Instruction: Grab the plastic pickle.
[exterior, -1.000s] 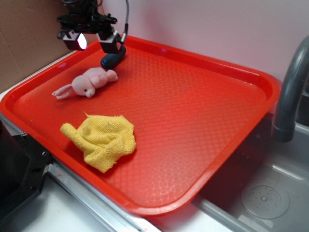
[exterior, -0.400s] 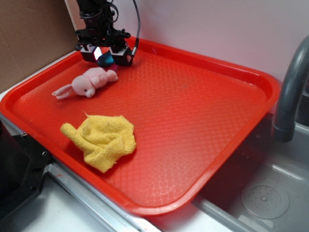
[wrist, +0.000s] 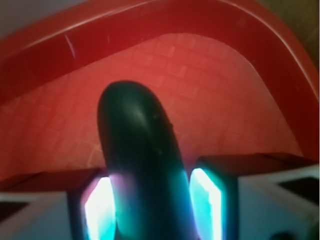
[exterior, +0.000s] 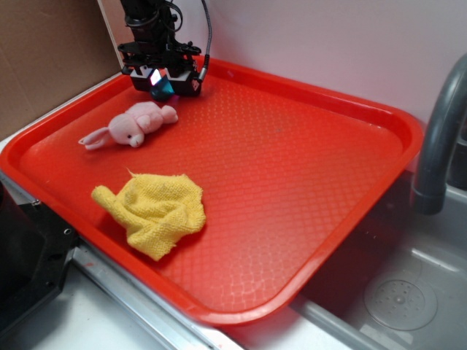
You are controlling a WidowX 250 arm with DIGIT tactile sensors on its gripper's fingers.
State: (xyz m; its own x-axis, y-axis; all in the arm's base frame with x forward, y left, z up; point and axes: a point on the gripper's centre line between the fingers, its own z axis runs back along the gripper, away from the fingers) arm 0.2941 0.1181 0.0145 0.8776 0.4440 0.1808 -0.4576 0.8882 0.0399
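Broadly, a red plastic tray (exterior: 306, 168) fills the scene beside a grey sink faucet (exterior: 438, 138). On the tray lie a crumpled yellow terry cloth (exterior: 157, 211) and, farther back, a pink plush bunny (exterior: 131, 125). At the tray's far corner the gripper (exterior: 162, 82) is down low, its two lit pads (wrist: 205, 202) standing on either side of the plastic pickle (wrist: 142, 165); the wrist view shows both pads right at the pickle's sides, though firm contact is unclear.

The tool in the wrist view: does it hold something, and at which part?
Yes. The tool has the plastic pickle between its two pads, gripped at the near end; the far rounded end sticks out over the red tray.
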